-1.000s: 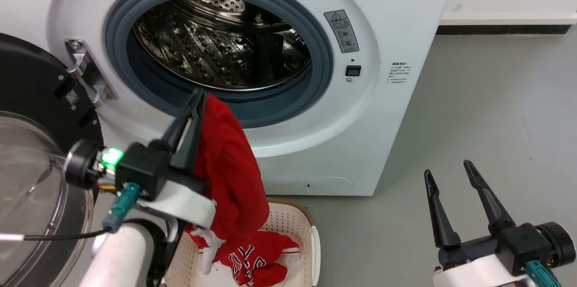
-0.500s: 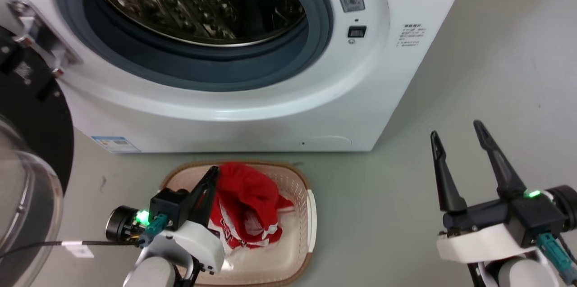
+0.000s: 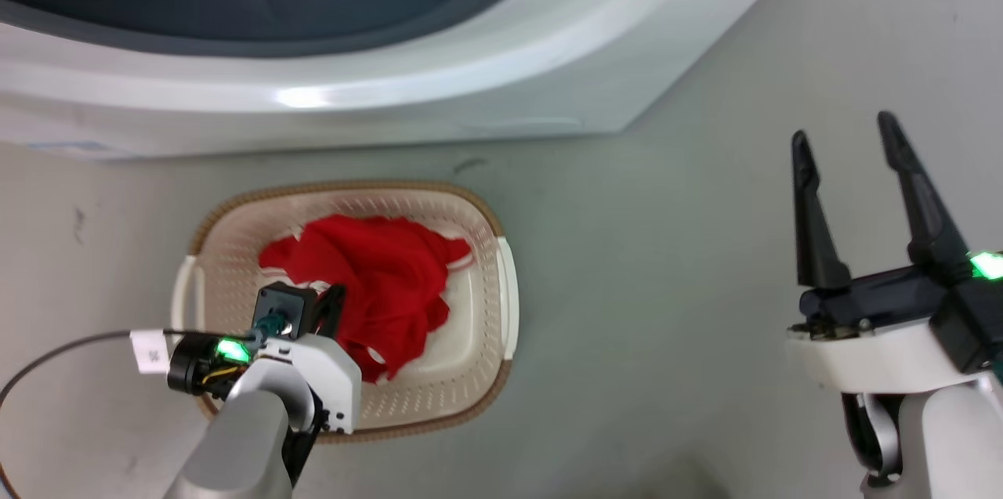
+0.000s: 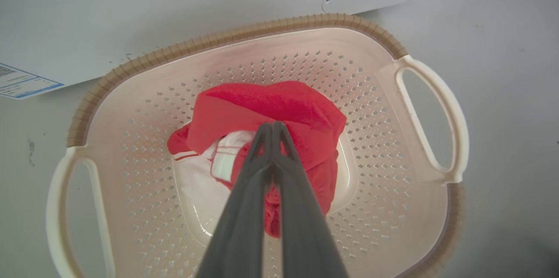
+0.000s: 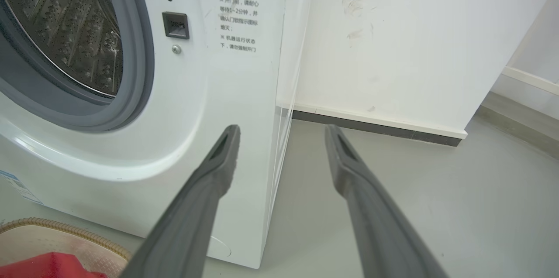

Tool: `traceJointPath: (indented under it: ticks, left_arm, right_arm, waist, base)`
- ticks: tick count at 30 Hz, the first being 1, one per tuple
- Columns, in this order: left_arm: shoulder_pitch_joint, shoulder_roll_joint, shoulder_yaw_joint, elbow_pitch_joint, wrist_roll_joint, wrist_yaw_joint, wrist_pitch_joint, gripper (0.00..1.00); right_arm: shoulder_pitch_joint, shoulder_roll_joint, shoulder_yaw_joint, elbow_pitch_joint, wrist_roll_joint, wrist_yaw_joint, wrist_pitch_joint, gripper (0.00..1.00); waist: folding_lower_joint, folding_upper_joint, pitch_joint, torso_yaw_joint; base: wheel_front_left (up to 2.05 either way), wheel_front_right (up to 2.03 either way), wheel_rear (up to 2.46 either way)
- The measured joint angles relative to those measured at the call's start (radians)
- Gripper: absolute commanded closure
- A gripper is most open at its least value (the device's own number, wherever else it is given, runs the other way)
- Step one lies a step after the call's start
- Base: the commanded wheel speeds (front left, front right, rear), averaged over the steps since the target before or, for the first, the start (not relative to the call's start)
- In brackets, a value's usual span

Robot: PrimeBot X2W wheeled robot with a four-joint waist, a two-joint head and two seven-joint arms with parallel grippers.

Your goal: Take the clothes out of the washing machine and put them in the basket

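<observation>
left gripper (image 4: pixel 273 126) is coming down into the basket (image 4: pixel 244 31). A second ago it was holding the clothes (image 4: pixel 279 103) up at the mouth of the washing machine (image 3: pixel 392 84), half a second ago it was over the basket, and now it's sitting low inside it. Its fingers (image 4: pixel 242 217) are pressed together, still pinching a red fold; no release yet. The clothes are bunching on the basket bottom, with a white-trimmed bit peeking out underneath.

right gripper (image 3: pixel 842 131) is hanging off to the right over the floor (image 3: pixel 666 287), fingers spread, carrying nothing, a bit lower than before. The machine sliding up the head view is the camera tilting down, not the machine moving.

My read: this transfer is basically landing. The next thing needed is probably opening the left fingers and lifting clear without dragging fabric back out.

Not resolvable:
- The head view is cutting the machine's opening off at the top.
- The right wrist view is catching a slice of the drum (image 5: pixel 65 29), bare steel there, but the rest is out of frame. Can't tell if more laundry is waiting.
- The exact pinch point is buried between the fingers.
- Can't count the garments in the heap.
- The basket bottom under the heap is covered.
</observation>
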Motion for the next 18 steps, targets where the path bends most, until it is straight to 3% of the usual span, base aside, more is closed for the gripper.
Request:
traceJointPath:
  ticks: [9,18]
  left_arm:
    - [-0.182,-0.026,-0.029,0.282,-0.001,-0.013,0.043,1.0]
    - [-0.222,-0.044,-0.05,0.364,-0.026,-0.023,0.146,1.0]
  right_arm:
    - [-0.047,0.0,-0.017,-0.018,0.014,0.0,0.0,0.0]
    - [-0.072,0.0,-0.033,-0.025,0.023,0.0,0.0,0.0]
  waist:
    - [0.0,0.0,0.158,-0.037]
    - [0.0,0.0,0.228,-0.052]
  base:
    - [0.0,0.0,0.0]
    - [0.0,0.0,0.0]
